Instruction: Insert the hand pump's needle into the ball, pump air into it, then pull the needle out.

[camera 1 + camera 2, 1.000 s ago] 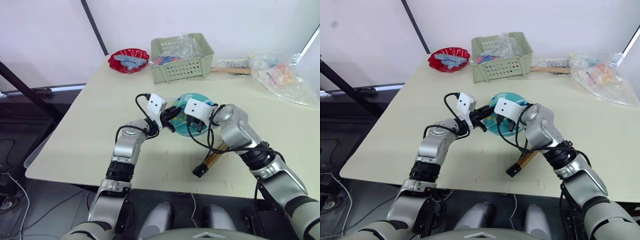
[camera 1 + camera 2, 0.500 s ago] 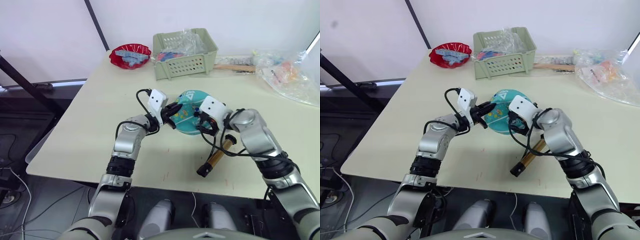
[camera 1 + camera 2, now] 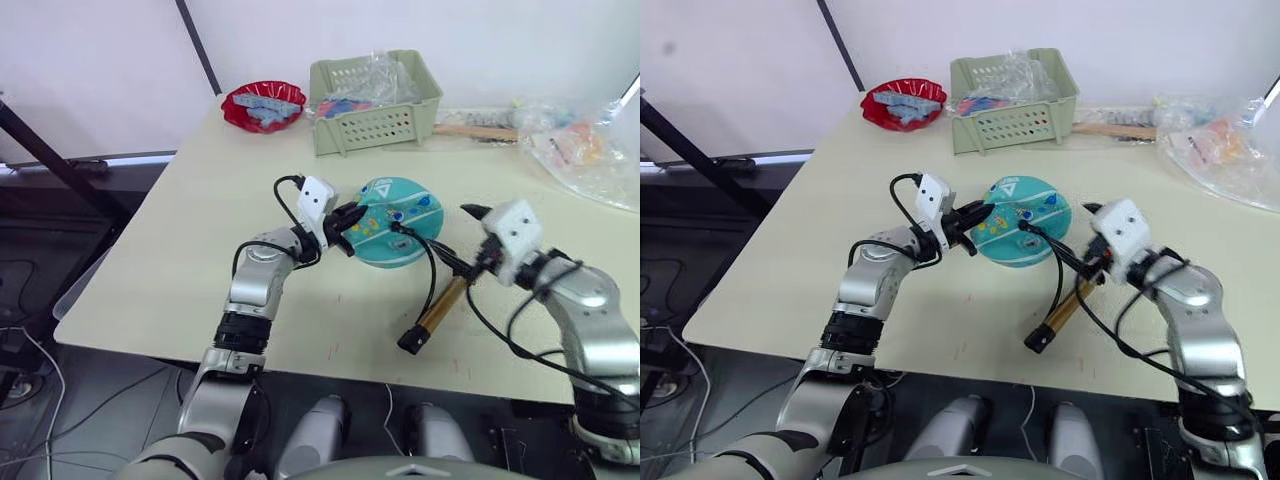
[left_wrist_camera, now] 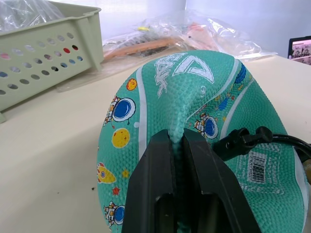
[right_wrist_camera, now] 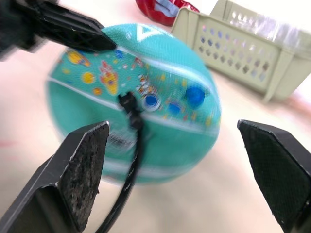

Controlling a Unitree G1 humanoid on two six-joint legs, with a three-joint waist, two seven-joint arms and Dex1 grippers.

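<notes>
Left wrist view: left gripper point(image 4: 177, 141) pinches a fold of the ball point(image 4: 194, 97); the pump's needle fitting and hose are nearby.

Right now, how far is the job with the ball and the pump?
Done: the needle fitting sits in the ball. In hand: the left gripper pinches a fold of the flat-looking ball; the right gripper is open, off the pump lying on the table. Left: pumping air and pulling the needle out.

Ball point(image 4: 194, 97) — pebbled matt rubber; pump barrel point(image 3: 438, 304) glossy bronze metal; fingers point(image 4: 160, 189) — smooth black plastic
</notes>
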